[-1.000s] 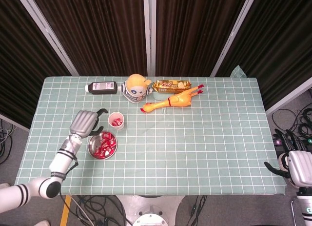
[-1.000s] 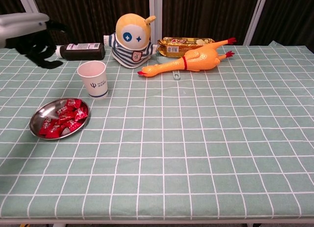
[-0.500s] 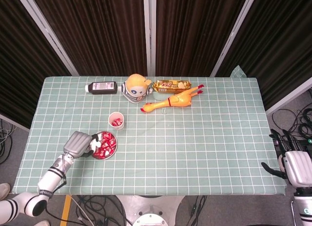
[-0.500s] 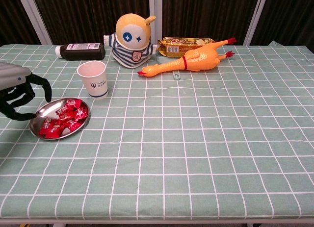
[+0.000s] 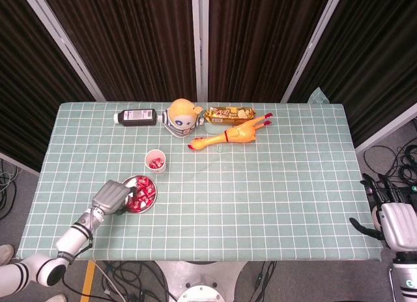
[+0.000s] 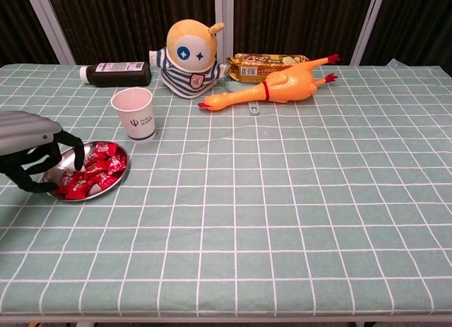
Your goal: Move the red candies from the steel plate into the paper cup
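- Now your left robot hand hangs over the steel plate's left rim, fingers curled down among the red candies; whether it grips one, you cannot tell.
- Just behind the plate, the paper cup already contains red candies.
- Your right robot hand stays off the table, fingers spread, holding nothing.

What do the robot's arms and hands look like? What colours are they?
The left hand has a smooth silver-grey shell on its back and thin black fingers underneath. Its arm is made of white and silver tubes with black rings where it bends. The right hand, off the table's edge, also has a pale grey shell with black fingers.
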You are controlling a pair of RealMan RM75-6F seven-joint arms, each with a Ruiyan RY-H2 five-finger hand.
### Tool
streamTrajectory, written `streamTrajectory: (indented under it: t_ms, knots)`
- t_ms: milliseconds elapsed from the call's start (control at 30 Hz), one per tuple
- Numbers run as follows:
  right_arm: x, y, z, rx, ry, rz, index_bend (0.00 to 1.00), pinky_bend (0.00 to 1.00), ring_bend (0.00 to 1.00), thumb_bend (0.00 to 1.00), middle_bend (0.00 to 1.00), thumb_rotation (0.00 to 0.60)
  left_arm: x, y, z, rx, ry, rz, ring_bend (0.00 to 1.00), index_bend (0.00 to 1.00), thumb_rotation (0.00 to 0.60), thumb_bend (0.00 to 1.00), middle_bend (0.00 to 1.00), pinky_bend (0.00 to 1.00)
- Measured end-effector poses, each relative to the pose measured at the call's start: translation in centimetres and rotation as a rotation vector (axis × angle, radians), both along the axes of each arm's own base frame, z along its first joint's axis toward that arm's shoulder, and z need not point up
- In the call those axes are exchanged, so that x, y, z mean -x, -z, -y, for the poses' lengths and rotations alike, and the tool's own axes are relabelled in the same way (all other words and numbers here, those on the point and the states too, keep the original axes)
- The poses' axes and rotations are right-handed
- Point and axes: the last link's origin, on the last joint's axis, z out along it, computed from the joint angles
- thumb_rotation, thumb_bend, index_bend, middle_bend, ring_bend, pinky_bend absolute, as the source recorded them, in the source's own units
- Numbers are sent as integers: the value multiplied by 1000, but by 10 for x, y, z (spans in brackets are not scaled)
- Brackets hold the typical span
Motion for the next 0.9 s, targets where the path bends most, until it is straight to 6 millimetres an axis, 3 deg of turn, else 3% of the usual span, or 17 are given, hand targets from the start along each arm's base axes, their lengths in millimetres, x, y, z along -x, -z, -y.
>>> streamTrajectory:
  t_ms: [900]
  knots:
    - [1,-1,1,2,8,-2,41,137,10,80,210,600,7,7,-15,-51,-46,-51,838,508,600,315,893,976]
